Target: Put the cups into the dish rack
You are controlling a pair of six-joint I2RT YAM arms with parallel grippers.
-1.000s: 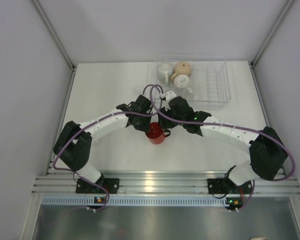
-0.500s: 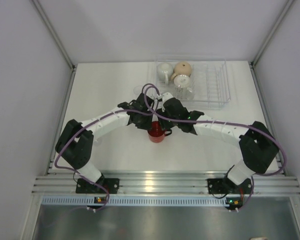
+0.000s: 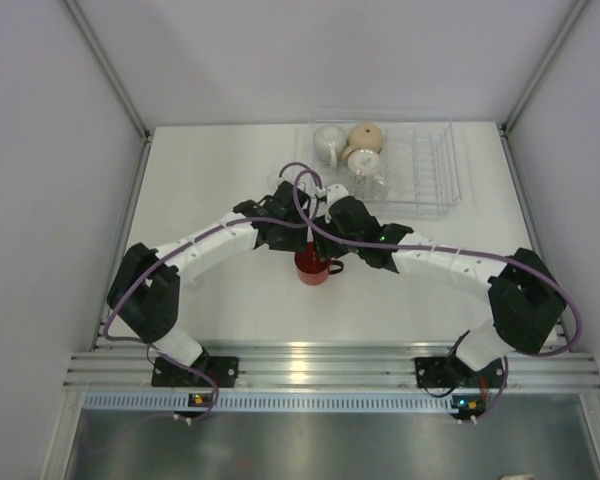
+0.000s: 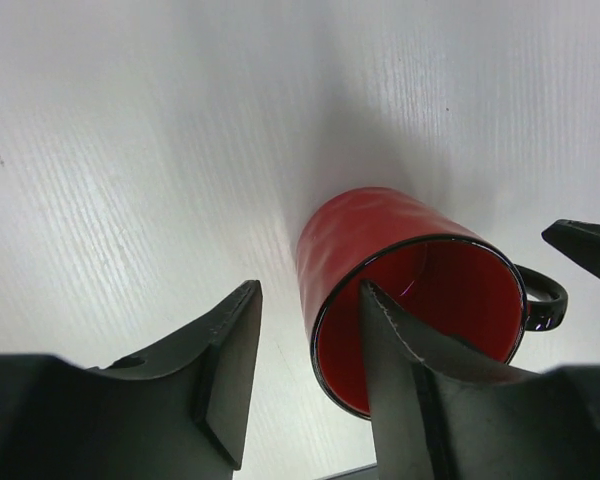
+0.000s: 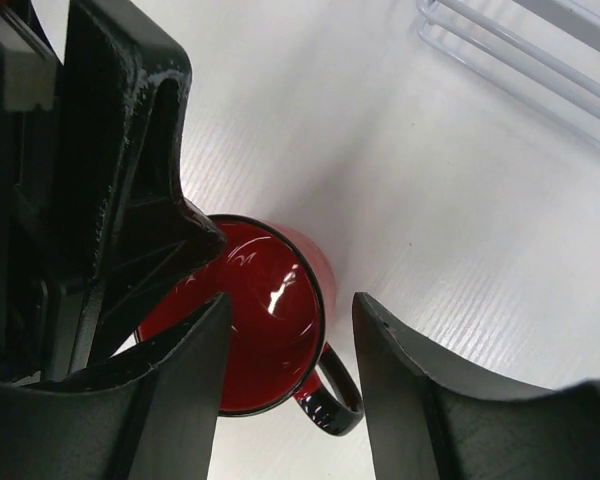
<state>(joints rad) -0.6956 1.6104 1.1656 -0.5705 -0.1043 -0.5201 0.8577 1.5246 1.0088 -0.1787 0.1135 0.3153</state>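
Observation:
The red mug (image 3: pixel 313 266) stands upright on the white table, its black handle toward the right arm. It also shows in the left wrist view (image 4: pixel 380 250) and the right wrist view (image 5: pixel 270 300). My left gripper (image 3: pixel 292 243) (image 4: pixel 305 385) is open, one finger inside the mug and one outside, astride its wall. My right gripper (image 3: pixel 338 248) (image 5: pixel 290 385) is open over the handle side, one finger above the mug's mouth and one outside the handle (image 5: pixel 335 400). The clear dish rack (image 3: pixel 430 190) at the back right holds a white mug (image 3: pixel 329 143), a tan mug (image 3: pixel 366 136) and a clear glass (image 3: pixel 367 172).
A small clear glass (image 3: pixel 276 181) stands on the table left of the rack, just behind the left gripper. A corner of the rack (image 5: pixel 520 50) shows in the right wrist view. The left gripper's body (image 5: pixel 120 200) is close beside the right gripper's fingers.
The right gripper has hardly moved, and the left gripper has opened. The red mug has hardly moved.

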